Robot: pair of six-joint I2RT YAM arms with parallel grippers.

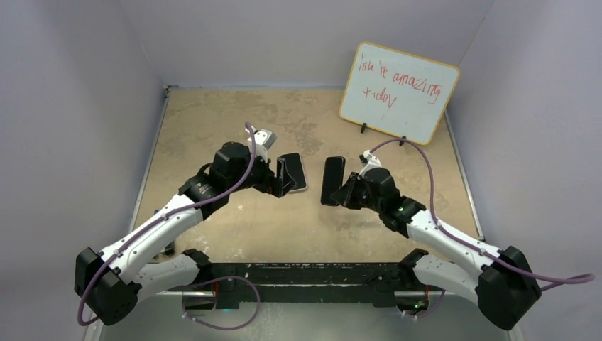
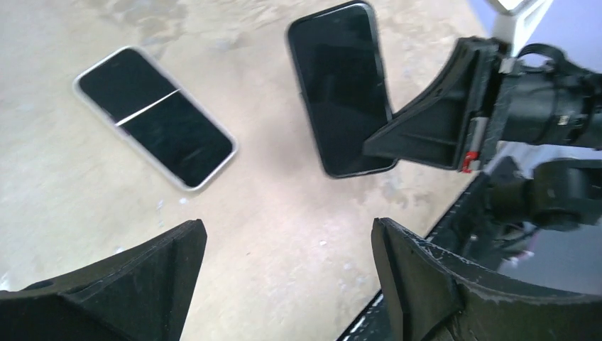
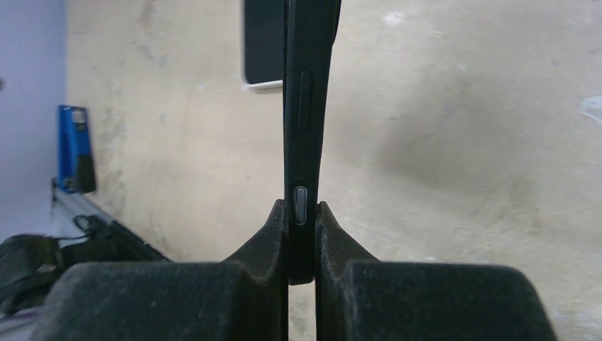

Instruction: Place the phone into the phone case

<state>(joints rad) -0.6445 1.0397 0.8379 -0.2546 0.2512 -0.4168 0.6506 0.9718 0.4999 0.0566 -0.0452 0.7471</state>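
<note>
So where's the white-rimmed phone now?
Overhead view: flat on the table near centre, beside the open left gripper, left of the black case the right gripper holds.

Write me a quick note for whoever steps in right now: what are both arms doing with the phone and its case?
Left gripper: jaws wide open, empty, hovering near the phone.
Right gripper: jaws shut on the black case, gripping its thin side near one end.
Phone: lies flat, screen up, on the table, apart from the case.
Done: case picked up; nothing fitted.
Left: bring phone and case together and press the phone in.
</note>
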